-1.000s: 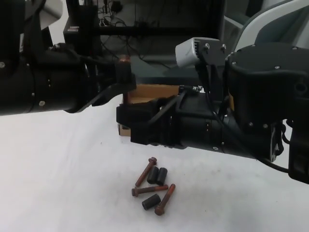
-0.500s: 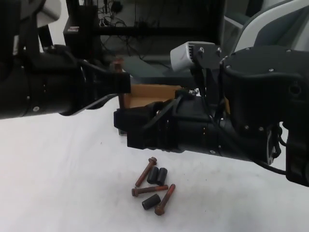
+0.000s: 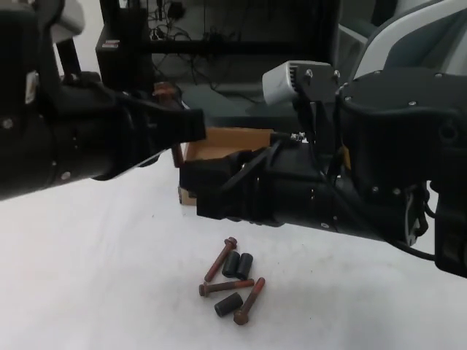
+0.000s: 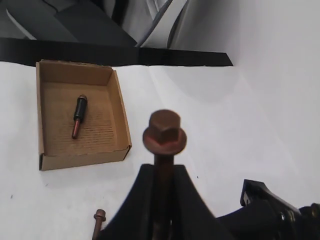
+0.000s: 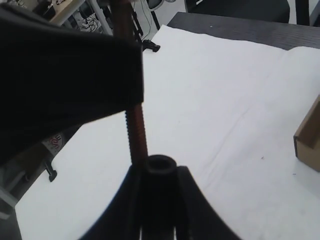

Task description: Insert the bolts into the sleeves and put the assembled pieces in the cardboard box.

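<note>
Desk: my desk [image 3: 87,292] is covered in white.
Behind: a dark rack [image 3: 233,45] with tangled cables [image 3: 215,33].

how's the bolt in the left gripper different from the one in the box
The held bolt is bare; the boxed bolt wears a black sleeve. The held bolt stands upright, clamped in the left gripper; the boxed bolt lies flat on the cardboard box floor. Both are rusty brown.
</note>
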`<action>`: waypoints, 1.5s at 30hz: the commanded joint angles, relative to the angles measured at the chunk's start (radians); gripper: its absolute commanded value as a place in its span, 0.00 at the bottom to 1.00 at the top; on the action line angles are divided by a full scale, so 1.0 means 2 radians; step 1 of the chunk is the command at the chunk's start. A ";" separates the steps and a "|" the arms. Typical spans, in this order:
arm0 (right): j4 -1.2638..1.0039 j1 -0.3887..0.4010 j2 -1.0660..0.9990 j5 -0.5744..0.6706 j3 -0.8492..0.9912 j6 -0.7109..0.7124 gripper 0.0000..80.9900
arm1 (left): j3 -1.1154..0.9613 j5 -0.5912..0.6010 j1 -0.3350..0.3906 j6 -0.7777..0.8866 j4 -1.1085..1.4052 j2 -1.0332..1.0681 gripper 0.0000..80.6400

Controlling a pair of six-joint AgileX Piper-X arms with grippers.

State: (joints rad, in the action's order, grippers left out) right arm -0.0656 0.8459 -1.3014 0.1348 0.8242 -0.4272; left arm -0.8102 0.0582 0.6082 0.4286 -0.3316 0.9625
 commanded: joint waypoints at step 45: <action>0.008 0.000 0.015 0.010 0.006 0.033 0.01 | -0.006 -0.021 0.025 -0.054 0.015 -0.005 0.02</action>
State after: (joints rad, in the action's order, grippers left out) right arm -0.0349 0.8450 -1.2917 0.1693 0.8253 -0.3676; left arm -0.8076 0.0234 0.6577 0.3299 -0.3068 0.9625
